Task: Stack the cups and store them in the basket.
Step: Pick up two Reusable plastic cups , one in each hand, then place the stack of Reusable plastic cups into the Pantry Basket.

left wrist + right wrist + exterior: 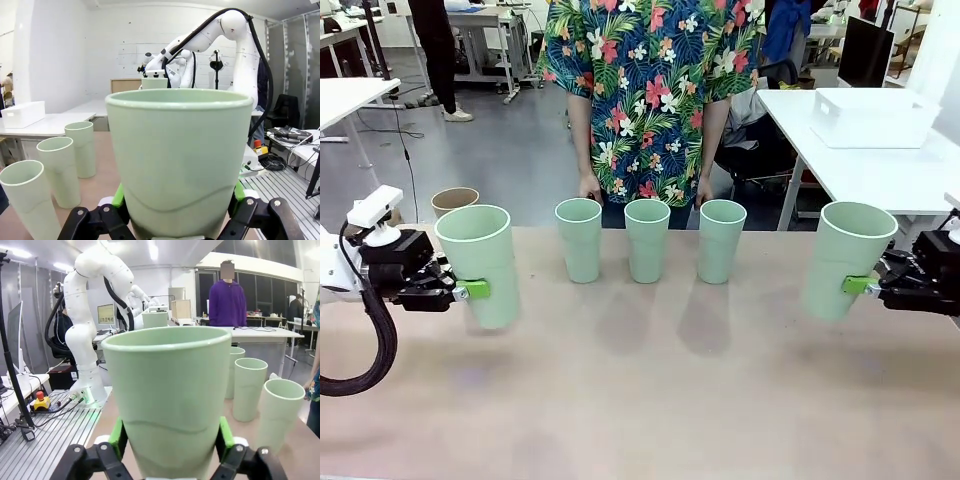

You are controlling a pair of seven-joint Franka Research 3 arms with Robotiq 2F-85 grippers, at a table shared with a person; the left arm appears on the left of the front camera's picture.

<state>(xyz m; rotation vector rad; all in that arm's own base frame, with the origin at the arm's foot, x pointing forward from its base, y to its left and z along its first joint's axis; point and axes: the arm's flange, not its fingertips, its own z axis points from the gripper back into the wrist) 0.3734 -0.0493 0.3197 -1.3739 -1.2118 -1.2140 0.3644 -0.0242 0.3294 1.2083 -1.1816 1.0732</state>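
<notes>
My left gripper (470,290) is shut on a mint green cup (480,265), held upright at the table's left; the left wrist view shows this cup (180,160) between the green pads (119,195). At the right, my right gripper (860,285) is shut on another mint cup (845,260), which leans slightly and appears large in the right wrist view (170,400). Three mint cups (647,240) stand in a row at the far edge. A tan-brown cup (454,200) stands behind the left cup. The white basket (875,117) sits on a separate table at the back right.
A person in a flowered shirt stands at the far side, with hands (590,188) resting at the table edge behind the row. The tabletop (640,400) in front of the row is bare. The white side table (920,180) lies beyond the right end.
</notes>
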